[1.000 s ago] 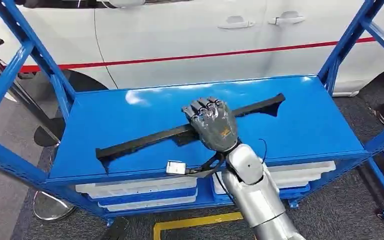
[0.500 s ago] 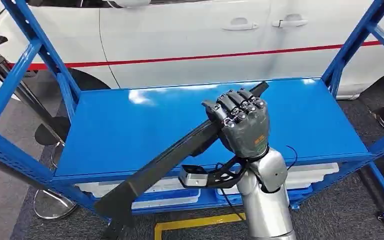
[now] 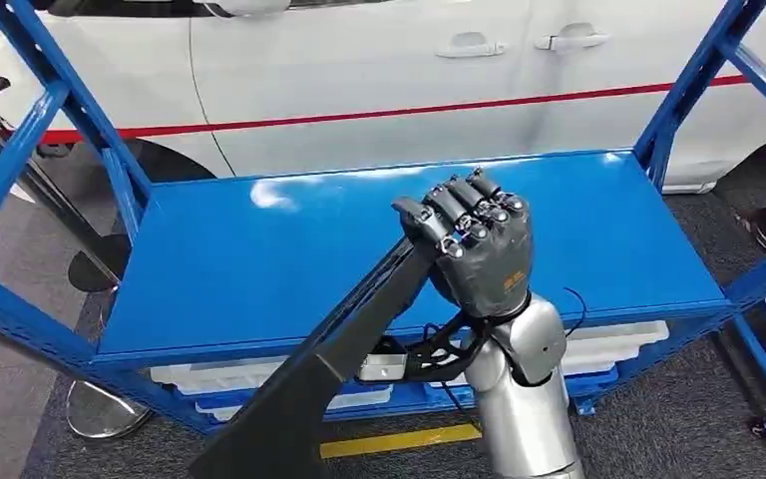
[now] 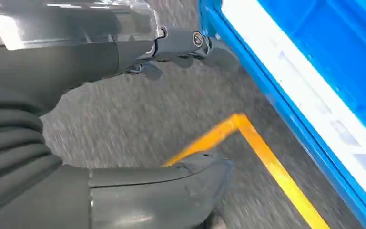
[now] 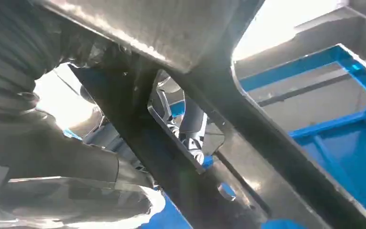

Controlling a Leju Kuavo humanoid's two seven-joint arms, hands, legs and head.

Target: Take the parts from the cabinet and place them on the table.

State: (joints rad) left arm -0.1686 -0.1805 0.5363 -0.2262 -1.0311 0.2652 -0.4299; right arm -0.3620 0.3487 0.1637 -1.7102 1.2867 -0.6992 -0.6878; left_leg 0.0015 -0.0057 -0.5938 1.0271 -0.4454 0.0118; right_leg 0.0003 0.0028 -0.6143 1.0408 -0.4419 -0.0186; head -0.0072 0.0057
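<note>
The long black part (image 3: pixel 329 349) is up off the blue shelf (image 3: pixel 259 259), tilted so its near end rises toward the camera and its far end sits lower in the right hand (image 3: pixel 479 249), whose fingers (image 3: pixel 459 215) are wrapped around it; in the right wrist view the part (image 5: pixel 248 129) crosses close in front of the lens. The left hand (image 4: pixel 124 109) hangs over grey carpet beside a yellow floor line (image 4: pixel 267 162) and the shelf's blue lower frame (image 4: pixel 276 90), holding nothing, its thumb and fingers apart. Behind the shelf stands a white car (image 3: pixel 379 70) with a red stripe.
</note>
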